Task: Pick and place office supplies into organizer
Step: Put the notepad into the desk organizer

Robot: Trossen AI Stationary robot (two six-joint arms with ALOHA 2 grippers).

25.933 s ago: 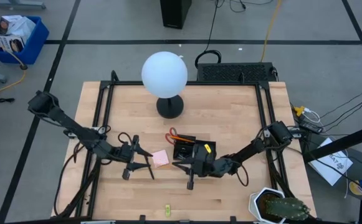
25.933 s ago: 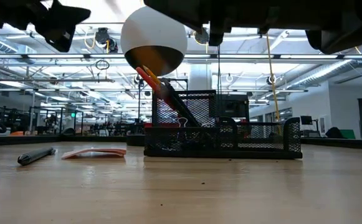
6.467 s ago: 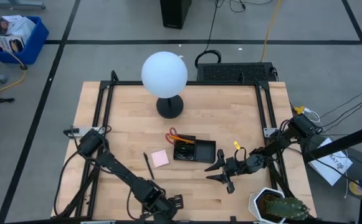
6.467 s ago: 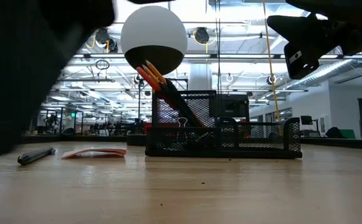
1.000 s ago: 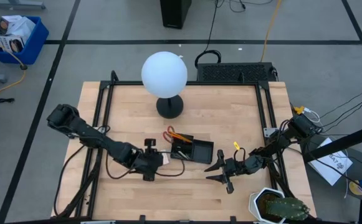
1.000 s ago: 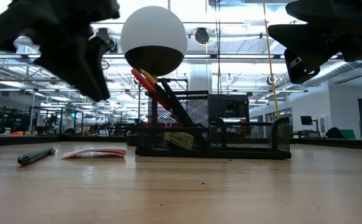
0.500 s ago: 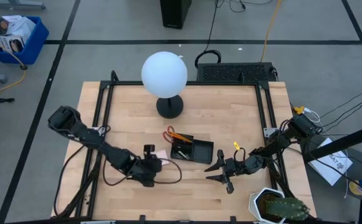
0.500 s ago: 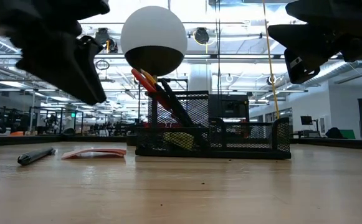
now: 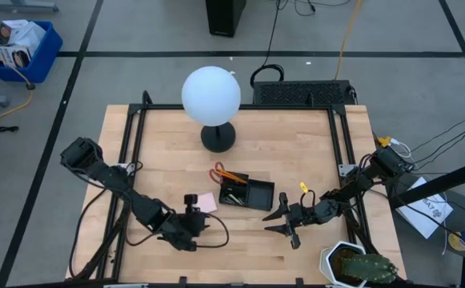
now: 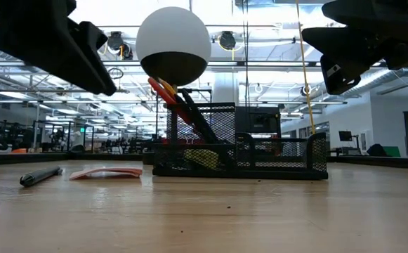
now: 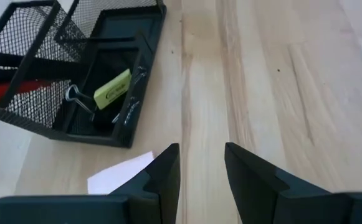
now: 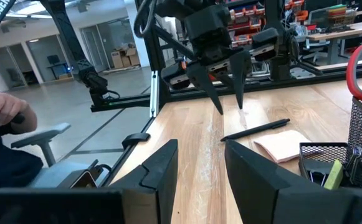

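The organizer [image 9: 246, 193] is found near the middle of the table, right of the pink sticky-note pad [image 9: 207, 203]. It is already partly filled: red-handled scissors [image 10: 163, 91] and pencils are seen standing in its tall mesh section, and a yellow-green piece [image 11: 112, 89] and a binder clip [image 11: 75, 96] are seen lying in a low compartment.

Two items are noted outside it: the pad, lying flat just left of the organizer, and a black pen [image 10: 41, 175] lying left of the pad.

The left gripper [image 9: 190, 210] is held above the table by the pad; its fingers [image 11: 168, 171] are seen parted by a narrow gap, with nothing between them. The right gripper [image 9: 284, 220] waits right of the organizer, fingers parted, empty.

The pad is judged light and slightly compliant, its loose top sheets liable to lift or curl; a hold across two opposite edges, taking the full stack, is advised. The pen is judged light, stiff, smooth and prone to roll; a hold across its barrel near mid-length is advised.
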